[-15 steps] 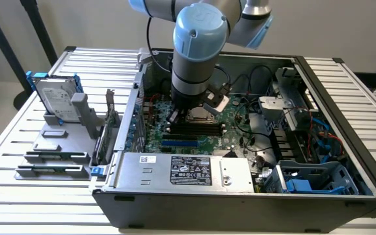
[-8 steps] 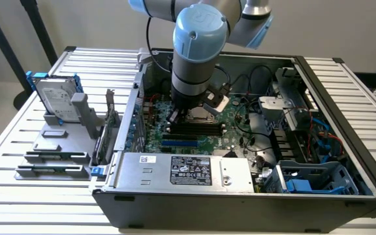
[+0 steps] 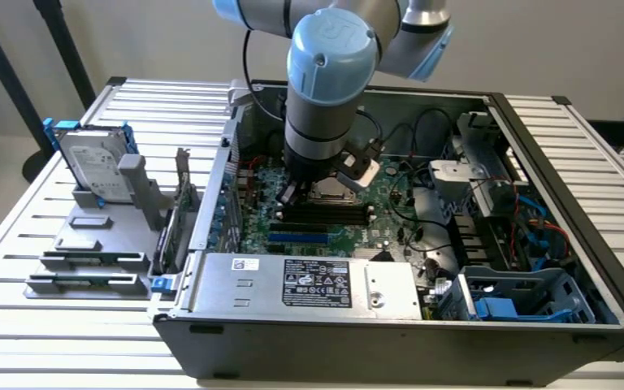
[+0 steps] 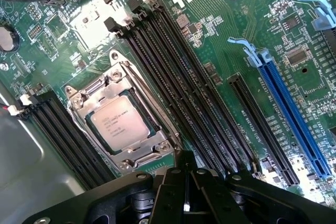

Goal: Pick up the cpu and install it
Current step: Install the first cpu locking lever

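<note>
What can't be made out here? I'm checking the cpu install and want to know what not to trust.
- Socket and cpu in the exterior view: the arm stands in front of them.
- Cpu seating and latch in the wrist view: the angle doesn't show whether it is locked down.
- Cpu lid print, wrist view: too small to read.
- Claw: its rear is cut off by the picture's edge.

From my remote station: the arm (image 3: pixel 328 97) hides the socket; the cpu (image 4: pixel 117 125) lettering is unreadable; the tool (image 4: pixel 185 195) is cut off.
</note>
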Robot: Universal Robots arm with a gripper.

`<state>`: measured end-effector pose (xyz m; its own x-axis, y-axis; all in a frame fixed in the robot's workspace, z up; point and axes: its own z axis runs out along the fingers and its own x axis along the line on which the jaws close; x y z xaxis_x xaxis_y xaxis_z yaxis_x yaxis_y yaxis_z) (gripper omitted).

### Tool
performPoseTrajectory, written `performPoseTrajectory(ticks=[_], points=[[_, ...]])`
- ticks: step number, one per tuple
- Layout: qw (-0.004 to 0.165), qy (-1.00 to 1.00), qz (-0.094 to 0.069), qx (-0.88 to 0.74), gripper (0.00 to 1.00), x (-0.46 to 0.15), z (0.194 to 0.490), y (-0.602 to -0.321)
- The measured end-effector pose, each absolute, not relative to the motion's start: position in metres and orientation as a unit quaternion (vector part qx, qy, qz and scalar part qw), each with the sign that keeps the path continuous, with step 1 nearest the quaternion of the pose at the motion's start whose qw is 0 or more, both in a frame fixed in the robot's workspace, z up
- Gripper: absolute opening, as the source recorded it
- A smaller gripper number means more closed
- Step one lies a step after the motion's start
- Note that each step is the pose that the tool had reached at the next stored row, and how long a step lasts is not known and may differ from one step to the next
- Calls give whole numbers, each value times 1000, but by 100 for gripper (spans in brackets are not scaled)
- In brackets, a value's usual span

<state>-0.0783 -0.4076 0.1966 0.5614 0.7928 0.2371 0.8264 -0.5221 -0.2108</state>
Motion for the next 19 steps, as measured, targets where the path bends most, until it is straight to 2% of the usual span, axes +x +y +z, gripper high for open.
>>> performPoseTrajectory(ticks=[19], points=[[152,-465,-57,-870,11,-78,195,-408]])
